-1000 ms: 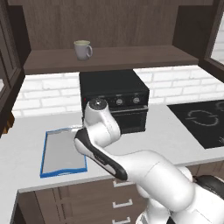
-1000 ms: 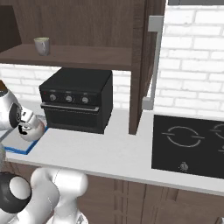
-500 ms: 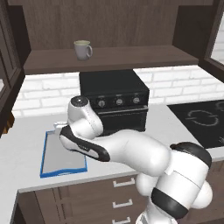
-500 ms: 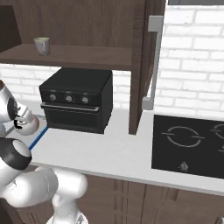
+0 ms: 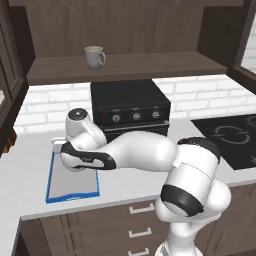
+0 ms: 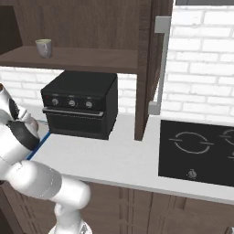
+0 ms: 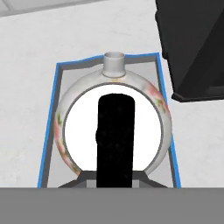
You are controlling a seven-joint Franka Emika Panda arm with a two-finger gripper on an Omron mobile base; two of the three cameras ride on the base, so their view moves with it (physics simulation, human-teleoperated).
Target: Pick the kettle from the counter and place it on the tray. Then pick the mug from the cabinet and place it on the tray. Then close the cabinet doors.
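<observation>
The white kettle (image 7: 74, 105) with reddish marks sits right under the hand, its spout pointing away. Its black arched handle (image 7: 114, 131) runs straight into my gripper (image 7: 114, 177), which is shut on it. The kettle is over the blue-rimmed tray (image 7: 48, 131) and covers most of its grey floor; whether it rests on it I cannot tell. On the counter (image 5: 30, 165) the tray (image 5: 70, 185) lies left of the oven, with my arm bent over its far end. The mug (image 5: 94, 56) (image 6: 44, 47) stands upright on the cabinet shelf (image 5: 150, 65).
A black oven (image 5: 130, 107) (image 6: 80, 107) stands on the counter right of the tray, close to the hand. A cooktop (image 5: 230, 137) (image 6: 201, 151) lies at the right. The open cabinet door (image 6: 151, 68) with its grey bar handle (image 6: 160, 64) juts out over the counter.
My arm has swung left with the kettle, from beside the oven's front to over the tray. The mug has not moved.
</observation>
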